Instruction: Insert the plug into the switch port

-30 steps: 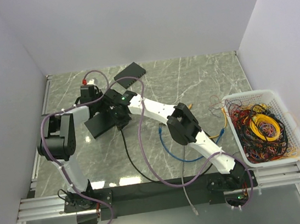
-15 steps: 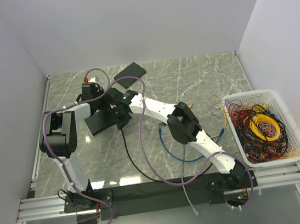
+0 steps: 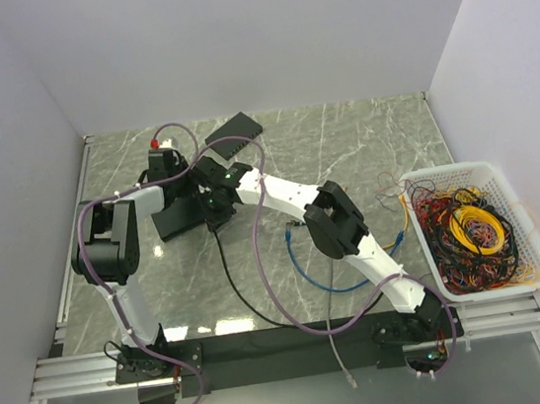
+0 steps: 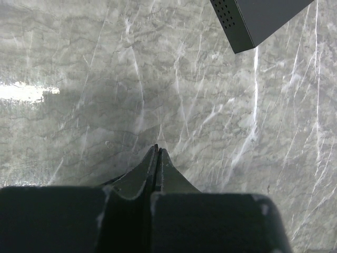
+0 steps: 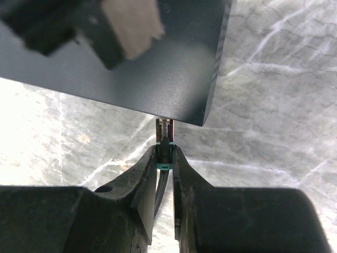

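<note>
My right gripper (image 3: 213, 209) (image 5: 165, 154) is shut on the black cable's connector (image 5: 165, 138), which has a teal boot. Its clear tip touches the front edge of the switch, a flat black slab (image 3: 181, 219) (image 5: 158, 68); I cannot tell whether it is in a socket. Another oblong dark box lies apart at the back. The thin orange-yellow cable (image 3: 395, 241) runs from the basket under my right arm. Its end shows beside the elbow (image 3: 341, 191), too small to make out the plug. My left gripper (image 3: 162, 176) (image 4: 157, 150) is shut and empty over the marble.
A white basket (image 3: 534, 279) full of tangled cables stands at the right. A blue cable (image 3: 304, 267) and the black cable (image 3: 227, 267) lie on the marble between the arms. A vented corner of a dark box (image 4: 258, 21) shows in the left wrist view.
My right gripper with the connector has moved slightly to the far left against the slab. The slab and my left gripper have shifted a little.
</note>
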Robot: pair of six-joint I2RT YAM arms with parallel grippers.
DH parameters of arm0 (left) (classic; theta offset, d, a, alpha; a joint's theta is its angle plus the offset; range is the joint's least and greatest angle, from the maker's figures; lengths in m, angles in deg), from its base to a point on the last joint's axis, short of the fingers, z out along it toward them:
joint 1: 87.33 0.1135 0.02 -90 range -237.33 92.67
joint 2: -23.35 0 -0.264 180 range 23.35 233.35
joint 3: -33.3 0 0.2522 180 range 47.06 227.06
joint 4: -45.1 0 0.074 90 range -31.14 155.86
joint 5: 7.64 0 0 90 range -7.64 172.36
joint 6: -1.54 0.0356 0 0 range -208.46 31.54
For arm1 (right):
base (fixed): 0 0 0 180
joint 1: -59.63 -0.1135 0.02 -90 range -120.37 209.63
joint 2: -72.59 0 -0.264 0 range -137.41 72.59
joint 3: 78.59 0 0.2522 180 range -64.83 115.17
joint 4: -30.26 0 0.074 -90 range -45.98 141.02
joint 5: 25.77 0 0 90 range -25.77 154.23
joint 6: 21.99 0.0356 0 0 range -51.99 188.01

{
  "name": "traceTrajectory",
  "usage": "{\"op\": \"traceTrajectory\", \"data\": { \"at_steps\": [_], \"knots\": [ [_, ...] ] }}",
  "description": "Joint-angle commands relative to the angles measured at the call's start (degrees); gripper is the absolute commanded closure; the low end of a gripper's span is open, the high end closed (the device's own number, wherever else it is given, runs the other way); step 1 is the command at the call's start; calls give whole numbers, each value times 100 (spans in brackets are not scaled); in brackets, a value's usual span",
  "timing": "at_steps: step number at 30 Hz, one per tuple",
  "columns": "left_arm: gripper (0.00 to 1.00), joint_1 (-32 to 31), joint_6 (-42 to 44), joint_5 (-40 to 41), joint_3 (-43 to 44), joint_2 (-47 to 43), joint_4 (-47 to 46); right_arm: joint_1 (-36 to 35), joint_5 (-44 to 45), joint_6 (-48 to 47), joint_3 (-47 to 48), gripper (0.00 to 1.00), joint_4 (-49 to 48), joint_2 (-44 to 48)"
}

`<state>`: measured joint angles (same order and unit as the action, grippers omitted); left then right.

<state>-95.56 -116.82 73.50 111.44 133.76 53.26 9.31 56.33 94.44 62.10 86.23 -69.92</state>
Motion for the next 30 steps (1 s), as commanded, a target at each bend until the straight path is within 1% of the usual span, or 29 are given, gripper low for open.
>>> {"op": "traceTrajectory", "data": {
  "at_steps": [1,5,6,7,11,14,15,17,22,23,24,26,27,28,29,30],
  "knots": [
    [100,-249,-82,-309,-250,183,1150,243,491,142,445,100,-1463,419],
    [100,-249,-161,-335,-321,156,1141,260,781,361,473,100,-1514,304],
    [100,-249,-170,-344,-373,139,1141,277,781,423,351,100,-1549,321],
    [100,-249,-187,-362,-400,121,1123,304,1112,502,289,100,-1567,339],
    [100,-241,-284,-274,-488,16,1036,444,1440,853,-98,100,-1664,549],
    [100,-179,-380,-326,-602,-116,860,629,1537,942,-642,100,-1778,812],
    [100,-153,-407,-353,-628,-134,781,673,1502,942,-974,100,-1874,883],
    [100,-135,-442,-379,-646,-169,702,805,1441,969,-1292,100,-1971,1085],
    [98,-91,-495,-152,-558,-362,683,893,1493,829,-2417,100,-2393,1638],
    [96,-65,-486,-81,-541,-406,718,910,1485,811,-2558,100,-2481,1709],
    [90,-39,-495,7,-497,-467,754,919,1493,802,-2829,100,-2516,1797],
    [84,58,-460,165,-540,-713,745,937,1476,715,-3094,100,-2630,2060],
    [69,93,-443,200,-558,-801,745,928,1450,688,-3374,100,-2674,2157],
    [61,146,-434,401,-584,-1002,815,928,1415,644,-3534,100,-2736,2367],
    [47,251,-407,490,-689,-1108,816,919,1371,617,-3857,100,-2823,2482],
    [42,313,-399,578,-768,-1231,798,919,1344,591,-4034,100,-2868,2596]
  ]
}}
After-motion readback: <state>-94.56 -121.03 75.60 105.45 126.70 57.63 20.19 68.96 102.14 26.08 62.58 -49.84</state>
